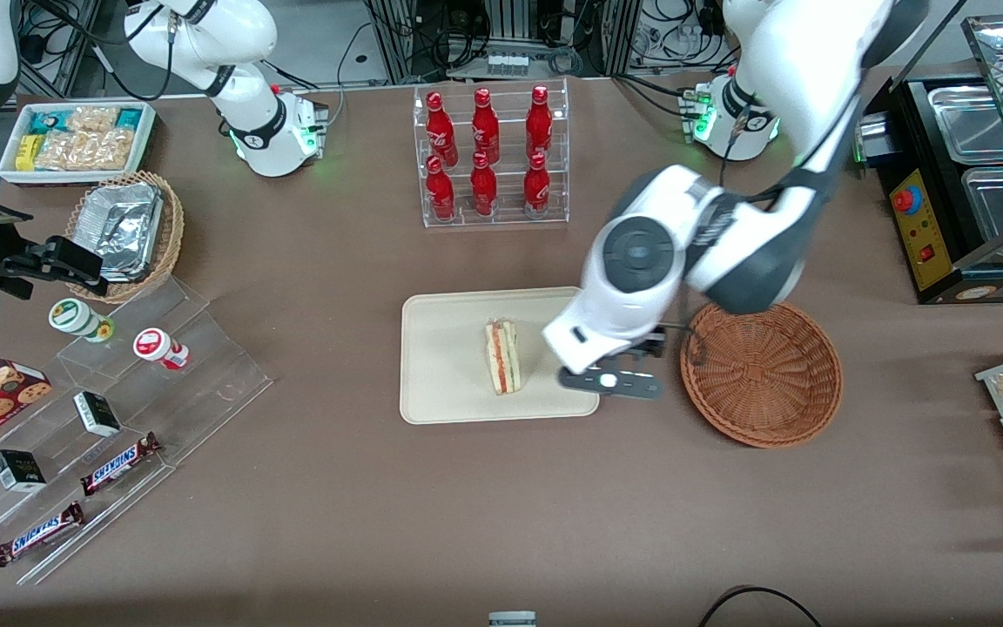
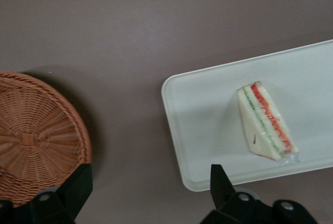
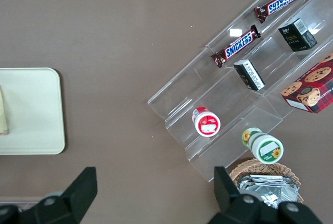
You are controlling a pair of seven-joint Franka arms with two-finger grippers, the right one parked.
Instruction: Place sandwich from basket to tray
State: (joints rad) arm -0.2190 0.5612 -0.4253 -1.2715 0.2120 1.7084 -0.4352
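Observation:
The sandwich (image 1: 502, 357) lies on the cream tray (image 1: 440, 383) near the tray's middle, its red, orange and green layers showing; it also shows in the left wrist view (image 2: 266, 122) on the tray (image 2: 208, 109). The reddish-brown basket (image 1: 761, 373) is empty beside the tray, toward the working arm's end; it shows in the left wrist view (image 2: 36, 133) too. My left gripper (image 1: 610, 381) hangs open and empty above the gap between tray and basket, over the tray's edge. Its dark fingertips (image 2: 78, 182) are wide apart.
A clear rack of red bottles (image 1: 490, 157) stands farther from the camera than the tray. A clear stepped shelf with candy bars and cups (image 1: 110, 418) and a tan basket of foil containers (image 1: 123, 231) lie toward the parked arm's end. A food warmer (image 1: 963, 183) stands at the working arm's end.

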